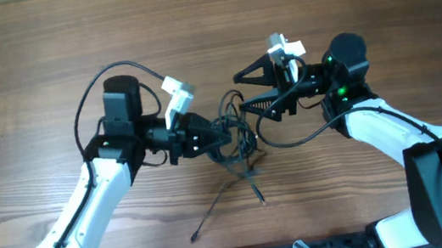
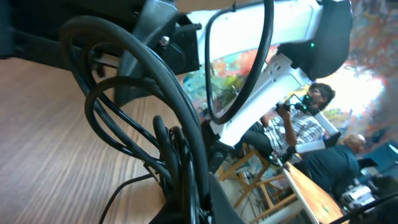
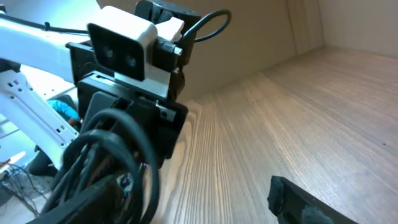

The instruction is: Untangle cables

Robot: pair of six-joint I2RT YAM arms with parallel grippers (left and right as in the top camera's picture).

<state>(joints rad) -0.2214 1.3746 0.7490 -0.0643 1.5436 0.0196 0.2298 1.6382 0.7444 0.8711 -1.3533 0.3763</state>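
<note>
table (image 1: 42,62): you worked over a wood-grain top, brown, with fine straight lines running left to right.
cables (image 1: 235,131): thin black cords, glossy and round in section, hung bunched in a knot of overlapping loops over the middle of the table, between your two arms.
loose tails (image 1: 215,206): two thin strands ran out of the knot toward the near edge. The longer one slanted near-left and hung above the wood, and the shorter one ended in a small plug.
left gripper (image 1: 206,140): you had its jaws closed together, clamped on the left side of the cables. In the left wrist view the loops rose in smooth curves from the fingers.
right gripper (image 1: 251,92): its dark, angular jaws stood wide apart just far-right of the knot. I could not tell whether any cord touched them.
</note>
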